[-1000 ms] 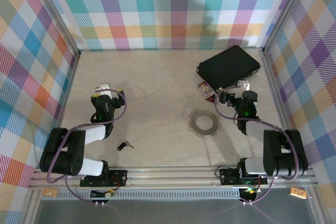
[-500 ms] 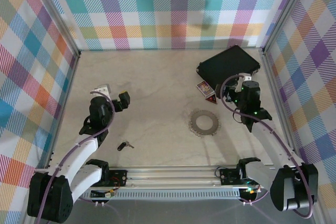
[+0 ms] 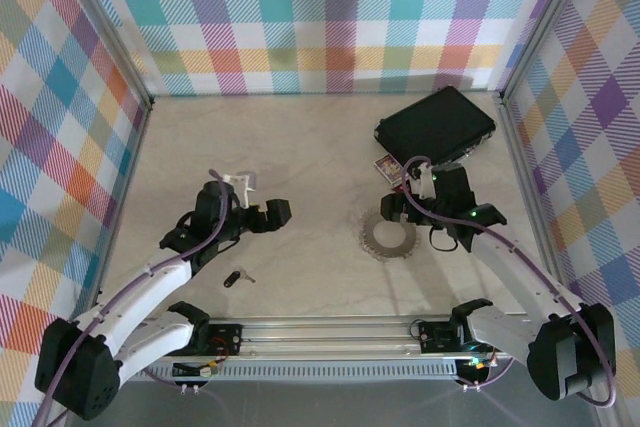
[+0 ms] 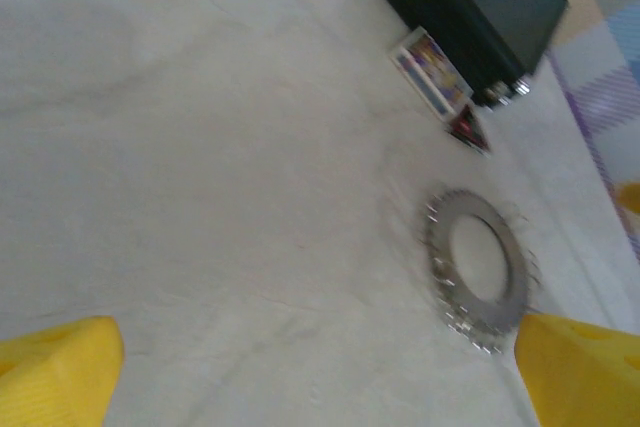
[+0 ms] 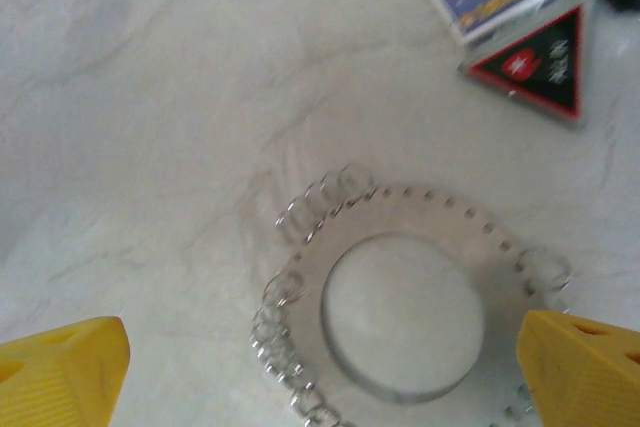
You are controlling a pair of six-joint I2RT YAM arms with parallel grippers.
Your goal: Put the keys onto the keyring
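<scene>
- My left pincer (image 3: 277, 215) has its fingers wide apart and holds nothing.
- My right pincer (image 3: 394, 209) has its fingers wide apart too, with nothing in it.
- The chain ring (image 5: 400, 302) lies flat on the table just under my right pincer.
- The little key (image 3: 237, 278) lies near my left pincer, back toward my base.
- The black box (image 3: 436, 125) sits out past my right pincer.

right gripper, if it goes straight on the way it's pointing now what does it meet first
Most likely the keyring: the right gripper points down at it, and it lies flat on the table between the open fingers with nothing in the way. Depth is hard to judge.
</scene>
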